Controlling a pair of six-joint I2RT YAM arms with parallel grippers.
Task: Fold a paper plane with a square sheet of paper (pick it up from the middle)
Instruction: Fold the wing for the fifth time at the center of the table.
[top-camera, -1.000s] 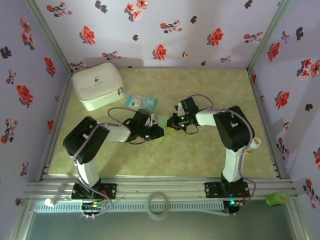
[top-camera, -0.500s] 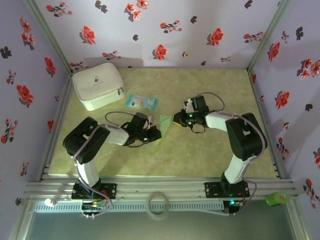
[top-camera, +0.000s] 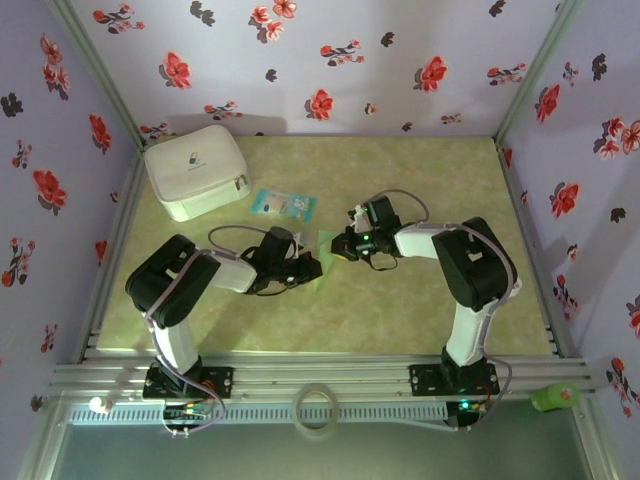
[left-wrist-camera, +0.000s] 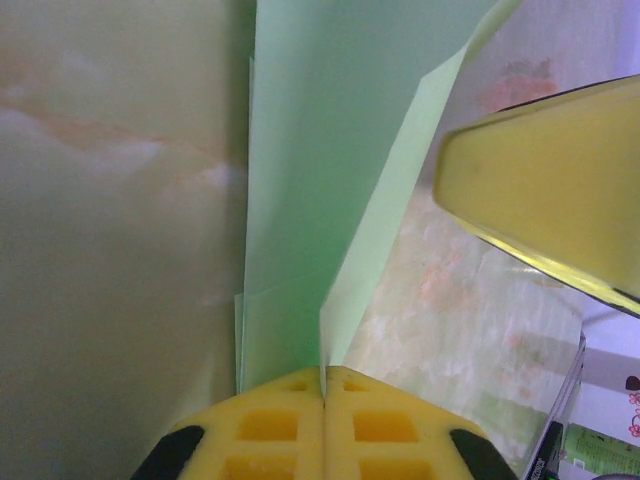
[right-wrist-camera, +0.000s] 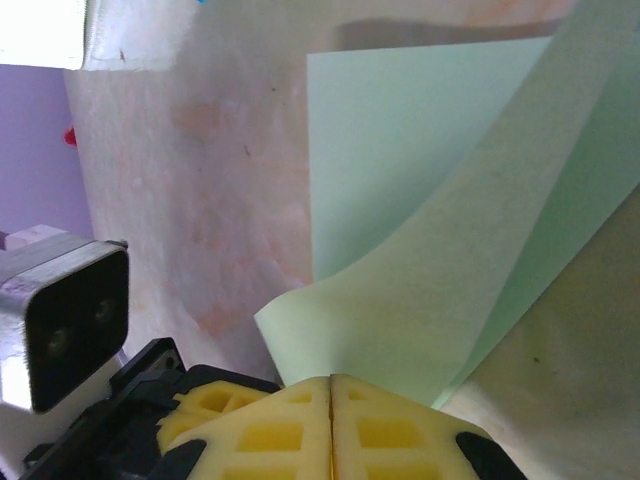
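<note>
Left gripper (left-wrist-camera: 324, 378): fingers pressed together, pinching a folded edge of the square sheet of paper (left-wrist-camera: 310, 150). The sheet lies partly creased mid-table (top-camera: 400, 320), between the two arms. Right gripper (right-wrist-camera: 331, 382): at a flap of the sheet that curls up off the surface.

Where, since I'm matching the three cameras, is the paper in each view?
Top external: paper mid-table, between the left gripper and right gripper.
Left wrist: paper rises from the shut left gripper at bottom centre to the top edge.
Right wrist: paper curls up from the shut right gripper, spreading to the upper right.
Shared landmark: the marbled table.
</note>
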